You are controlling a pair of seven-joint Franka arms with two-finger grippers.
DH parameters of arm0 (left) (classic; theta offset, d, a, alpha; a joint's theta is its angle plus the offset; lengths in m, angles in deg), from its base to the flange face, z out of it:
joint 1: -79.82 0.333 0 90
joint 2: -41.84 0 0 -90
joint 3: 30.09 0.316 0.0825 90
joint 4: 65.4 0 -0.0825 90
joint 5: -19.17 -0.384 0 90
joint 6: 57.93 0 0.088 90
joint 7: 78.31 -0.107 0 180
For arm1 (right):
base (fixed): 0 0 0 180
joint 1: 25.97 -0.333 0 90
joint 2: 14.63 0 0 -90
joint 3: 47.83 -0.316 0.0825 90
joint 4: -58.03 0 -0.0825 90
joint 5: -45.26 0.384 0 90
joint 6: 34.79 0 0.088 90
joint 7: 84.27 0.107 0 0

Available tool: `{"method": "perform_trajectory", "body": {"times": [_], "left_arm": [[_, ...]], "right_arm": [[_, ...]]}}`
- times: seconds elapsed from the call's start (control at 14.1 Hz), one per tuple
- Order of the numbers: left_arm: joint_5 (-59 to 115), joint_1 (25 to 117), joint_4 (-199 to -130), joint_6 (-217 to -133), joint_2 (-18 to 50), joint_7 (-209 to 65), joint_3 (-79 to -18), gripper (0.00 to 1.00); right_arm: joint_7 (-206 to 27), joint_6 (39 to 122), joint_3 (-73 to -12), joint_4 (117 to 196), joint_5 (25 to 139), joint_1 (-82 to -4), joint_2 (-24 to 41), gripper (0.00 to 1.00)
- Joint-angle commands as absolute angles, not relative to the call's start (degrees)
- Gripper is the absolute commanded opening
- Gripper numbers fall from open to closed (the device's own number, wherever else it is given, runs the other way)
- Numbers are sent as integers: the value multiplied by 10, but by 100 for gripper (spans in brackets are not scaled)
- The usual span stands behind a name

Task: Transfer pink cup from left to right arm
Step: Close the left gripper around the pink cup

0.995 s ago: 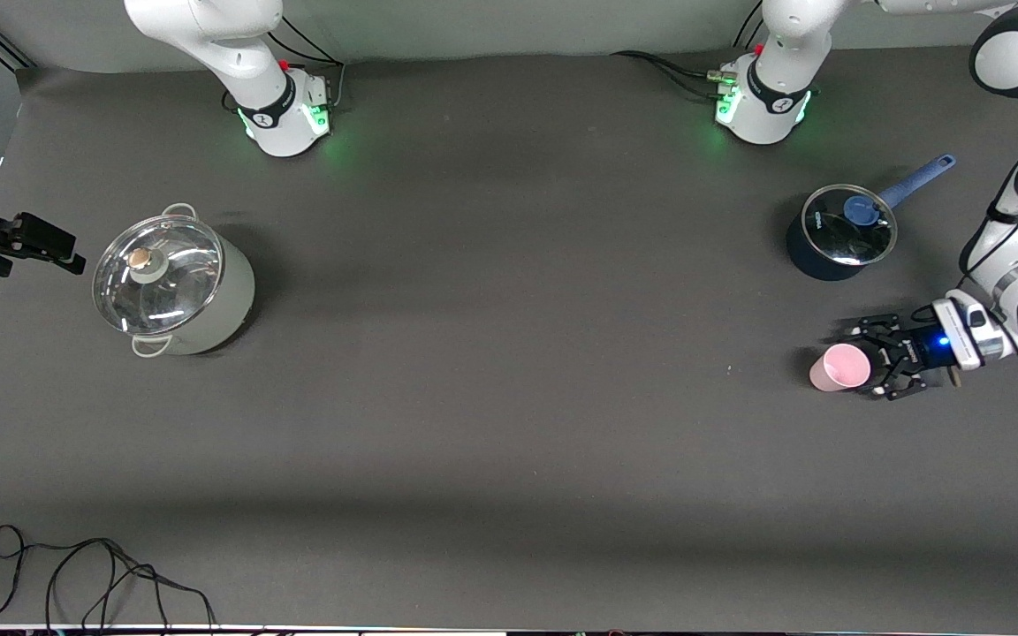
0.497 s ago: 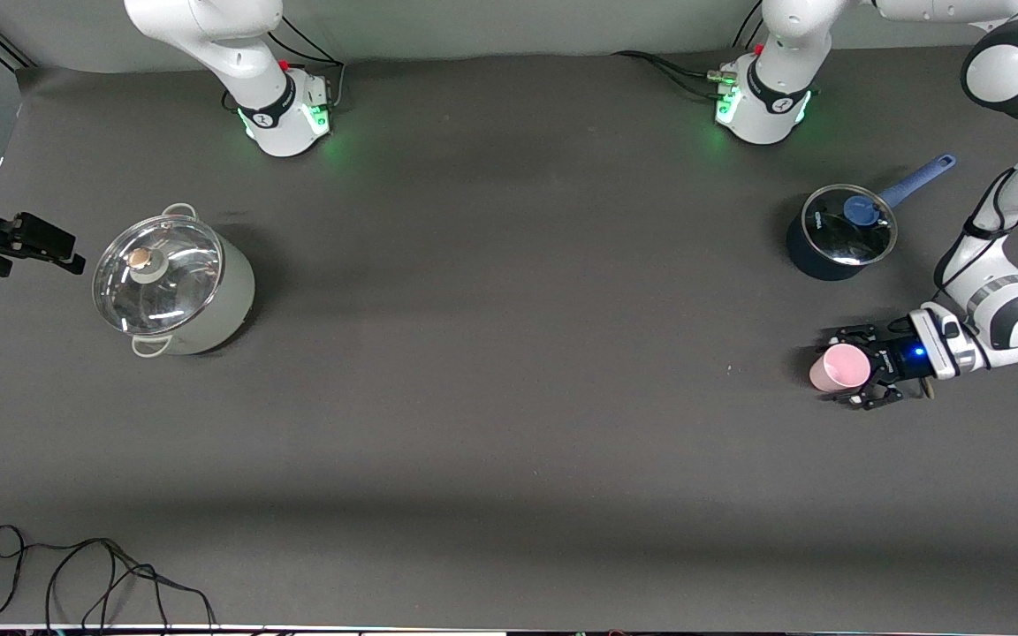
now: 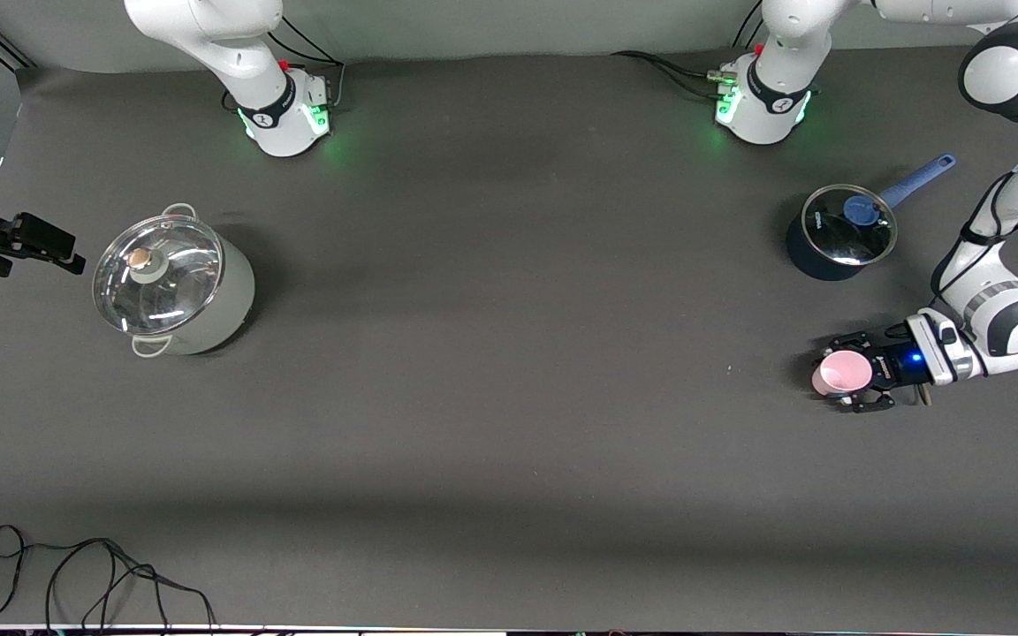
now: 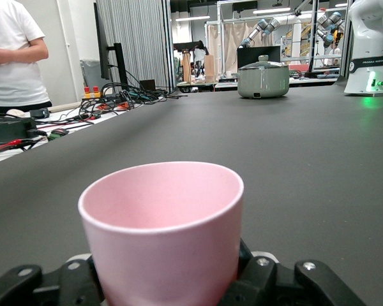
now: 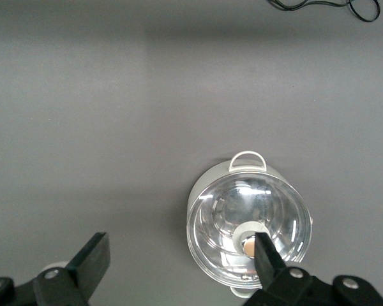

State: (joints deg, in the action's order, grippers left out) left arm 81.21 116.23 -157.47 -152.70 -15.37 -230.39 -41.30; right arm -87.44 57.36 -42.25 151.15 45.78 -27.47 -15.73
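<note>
No readable writing showed anywhere: the white lettering on the right arm's base in the left wrist view was too small to make out. The left gripper (image 3: 852,382) sat low at the table (image 3: 509,424), at the left arm's end, its black linkage fingers (image 4: 262,287) pressed against both sides of the pink cup (image 3: 844,372) — pinching it near its lower half. The cup stood upright, mouth open, close to the dark mat; whether its base touched the surface could not be told. The left arm (image 3: 995,309) came down from its base along the table's edge, elbow high, wrist bent level so the gripper pointed toward the right arm's end; a blue light glowed on the wrist. A blue saucepan (image 3: 838,231) with a glass lid stood farther from the front camera than the cup, well apart from it.

The right gripper (image 3: 18,243) hung spread wide, holding nothing, at the right arm's end of the table — beside the grey-green pot (image 3: 173,283), whose glass lid (image 5: 249,220) showed between its fingers in the right wrist view. A loose cable (image 3: 94,574) lay near the front edge.
</note>
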Motion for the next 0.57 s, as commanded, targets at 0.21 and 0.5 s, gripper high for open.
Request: {"method": "perform_trajectory", "body": {"times": [0.21, 0.5], "left_arm": [[819, 1156, -1527, -1521, -158, -2264, -460, 0], [848, 1119, -1512, -1532, -158, -2212, -500, 0]], "right_arm": [[-882, 573, -418, 1515, 468, -276, -162, 100], [-882, 573, -418, 1515, 468, -277, -162, 100]]}}
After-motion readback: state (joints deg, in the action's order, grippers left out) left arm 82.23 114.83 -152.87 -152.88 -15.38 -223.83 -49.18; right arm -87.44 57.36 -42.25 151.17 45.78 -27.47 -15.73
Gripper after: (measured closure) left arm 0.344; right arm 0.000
